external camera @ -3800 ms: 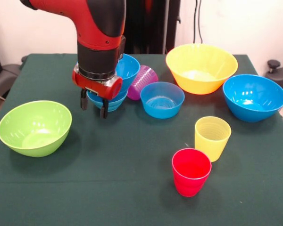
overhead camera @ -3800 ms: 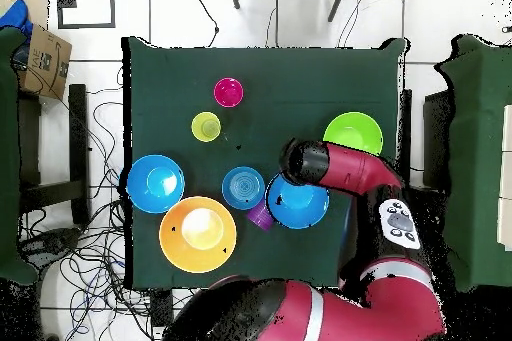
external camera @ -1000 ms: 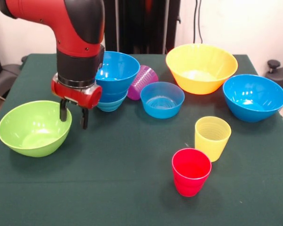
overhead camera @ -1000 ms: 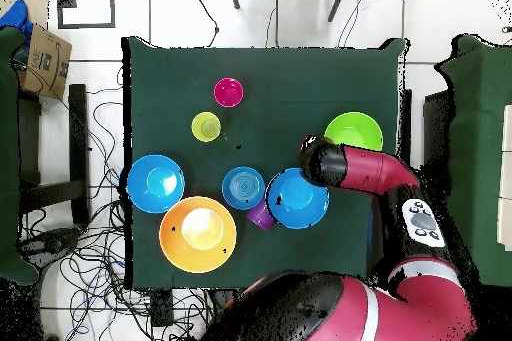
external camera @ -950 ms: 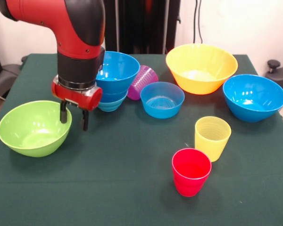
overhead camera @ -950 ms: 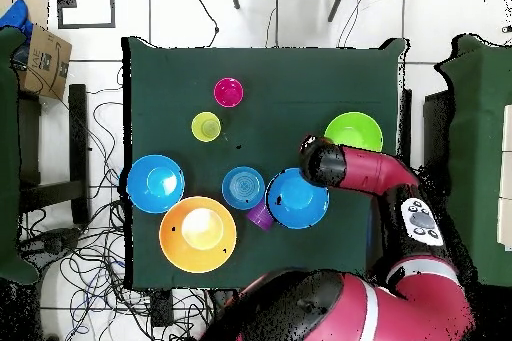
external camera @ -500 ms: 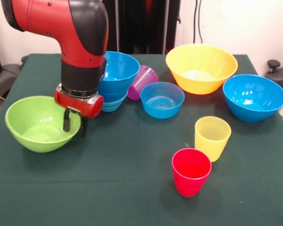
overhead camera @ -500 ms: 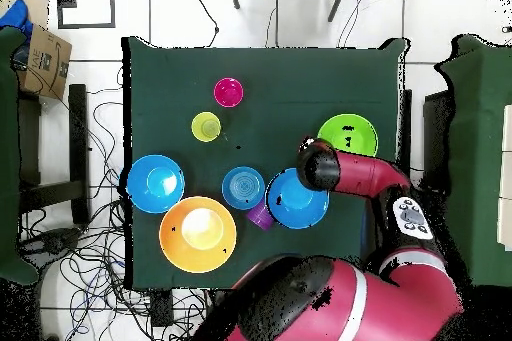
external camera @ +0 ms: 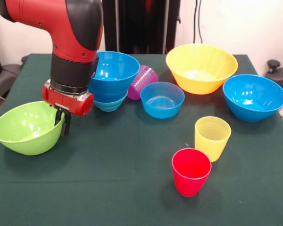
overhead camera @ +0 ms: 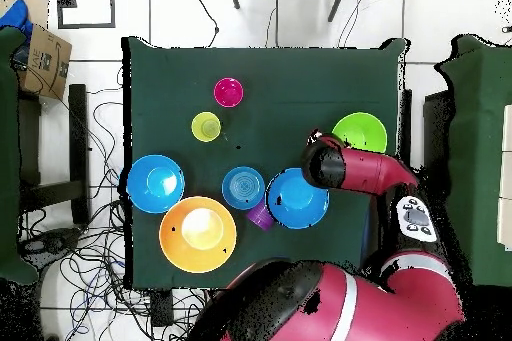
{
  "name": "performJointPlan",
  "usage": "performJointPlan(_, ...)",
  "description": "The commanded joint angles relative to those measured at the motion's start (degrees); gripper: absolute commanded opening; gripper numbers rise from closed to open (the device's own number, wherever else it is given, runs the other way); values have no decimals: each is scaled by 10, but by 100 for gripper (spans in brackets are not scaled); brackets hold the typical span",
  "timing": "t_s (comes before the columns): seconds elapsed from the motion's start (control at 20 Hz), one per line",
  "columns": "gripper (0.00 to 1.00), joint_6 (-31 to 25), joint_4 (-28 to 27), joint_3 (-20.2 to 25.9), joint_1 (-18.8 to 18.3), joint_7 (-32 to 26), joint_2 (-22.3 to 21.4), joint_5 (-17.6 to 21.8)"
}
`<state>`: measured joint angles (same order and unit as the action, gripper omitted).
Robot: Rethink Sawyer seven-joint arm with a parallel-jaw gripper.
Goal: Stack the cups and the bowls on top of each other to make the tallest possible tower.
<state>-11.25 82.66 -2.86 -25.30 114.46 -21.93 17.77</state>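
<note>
Bowl handling is the step in hand: we judge that the large lime green glossy plastic bowl (external camera: 24, 127) must be lifted and nested into the pile of blue bowls. The gripper (external camera: 60, 123) sits at this bowl's rim on the side facing the pile, with one finger (external camera: 66, 126) visible outside the wall and the other hidden, apparently inside the bowl; we read the jaws as closed narrow on the rim, since the bowl sits tilted with the gripped side raised. To do this step well, we recommend keeping the pinch firm, because a thin glossy wall may slip or swing, then lifting until the base clears the pile's rim before moving across. Outward from the gripper, the black wrist and red collar stand vertical above the rim, and the red arm (external camera: 56, 19) bends off to the picture's upper left in the front view; the overhead view shows the same arm (overhead camera: 370, 169) reaching from the base toward the lime bowl (overhead camera: 362, 131). Just beside the wrist stands the tower (external camera: 111, 80), a large blue bowl nested in smaller blue ones. A purple ribbed cup (external camera: 142, 81) lies on its side touching that pile, so we advise a straight descent. Right beside the pile and purple cup stands a small blue bowl (external camera: 162, 99); well apart stand a very large yellow bowl (external camera: 201, 67), another large blue bowl (external camera: 253, 97), a yellow cup (external camera: 212, 137) and a red cup (external camera: 191, 171).
</note>
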Motion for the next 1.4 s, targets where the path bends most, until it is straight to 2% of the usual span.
performJointPlan(0.05,0,-11,-6,48,10,-2,29,29)
performJointPlan(0.45,0,-42,3,52,8,-10,16,22)
performJointPlan(1.0,0,-133,51,46,20,-19,-61,4)
performJointPlan(1.4,0,-172,76,52,18,-19,-100,-2)
